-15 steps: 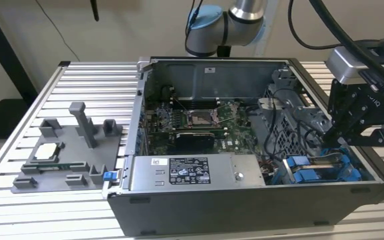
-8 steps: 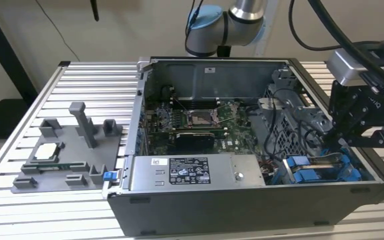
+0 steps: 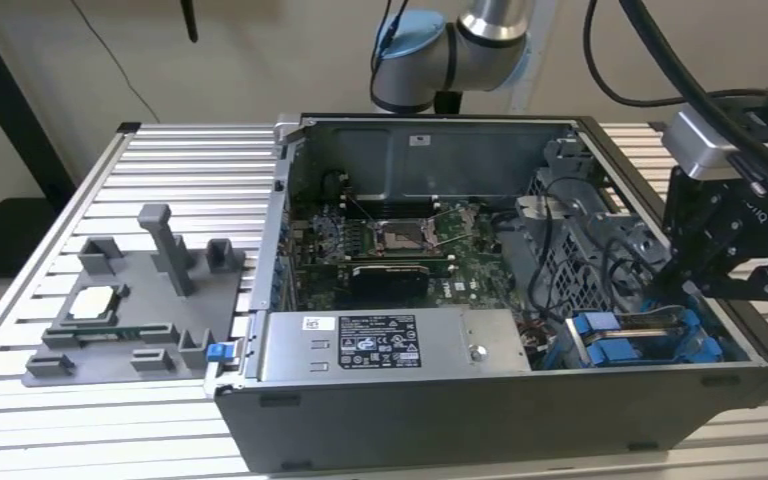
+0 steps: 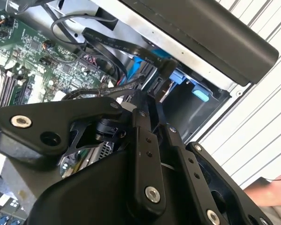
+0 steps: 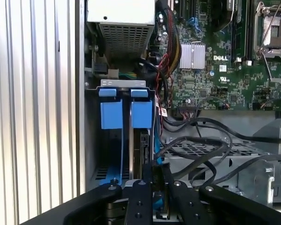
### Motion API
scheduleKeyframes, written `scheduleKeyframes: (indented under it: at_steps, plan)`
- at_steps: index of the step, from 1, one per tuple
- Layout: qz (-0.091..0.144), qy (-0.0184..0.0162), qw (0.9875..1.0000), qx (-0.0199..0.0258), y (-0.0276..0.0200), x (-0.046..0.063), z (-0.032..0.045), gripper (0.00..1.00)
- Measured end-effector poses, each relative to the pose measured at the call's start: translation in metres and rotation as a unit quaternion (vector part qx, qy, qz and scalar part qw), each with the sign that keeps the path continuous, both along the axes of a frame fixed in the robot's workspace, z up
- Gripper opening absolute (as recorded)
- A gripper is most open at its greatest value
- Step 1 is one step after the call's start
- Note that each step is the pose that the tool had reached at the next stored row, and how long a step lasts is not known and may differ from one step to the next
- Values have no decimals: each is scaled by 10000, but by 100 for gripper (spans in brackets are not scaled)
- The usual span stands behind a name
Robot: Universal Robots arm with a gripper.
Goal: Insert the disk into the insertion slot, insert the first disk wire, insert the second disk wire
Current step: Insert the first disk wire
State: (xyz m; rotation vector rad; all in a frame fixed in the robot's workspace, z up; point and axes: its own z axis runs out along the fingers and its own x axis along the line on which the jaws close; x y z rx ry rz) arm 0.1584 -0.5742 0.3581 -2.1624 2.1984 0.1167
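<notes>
exterior view, counts: one open computer case (image 3: 491,420) on the slatted counter (image 3: 184,160). Inside it, one power supply box (image 3: 384,345) and one CPU socket (image 3: 398,237). One grey fixture (image 3: 131,320) on the counter at the exterior view's left, with one CPU chip (image 3: 92,303) on it.
exterior view, disk: one disk (image 3: 648,320) in its blue carrier, seated in the insertion slot (image 3: 618,352), just beside the power supply box.
exterior view, gripper: one gripper (image 3: 678,285) just above the slot, pointing down at it.
second wrist view, counts: two fingers (image 4: 143,140), one flat black disk wire (image 4: 117,42), one motherboard (image 4: 47,61).
second wrist view, fingers: gripper (image 4: 152,101) narrow, tips drawn together on the plug end of the disk wire, which bends down into them.
first wrist view, counts: two blue tabs (image 5: 111,112) side by side at the slot (image 5: 122,83) rim. The disk (image 5: 144,145) sits under one of them.
first wrist view, fingers: gripper (image 5: 154,171) with fingers (image 5: 141,187) nearly together, right over the disk's edge. Black wires loop away from the tips across the perforated cage (image 5: 201,150).
</notes>
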Motion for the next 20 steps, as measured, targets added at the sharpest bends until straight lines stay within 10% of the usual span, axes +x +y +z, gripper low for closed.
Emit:
scheduleKeyframes:
  at_steps: [20]
  plan:
    - [-91,1,10000,-26,-40,17,-150,0]
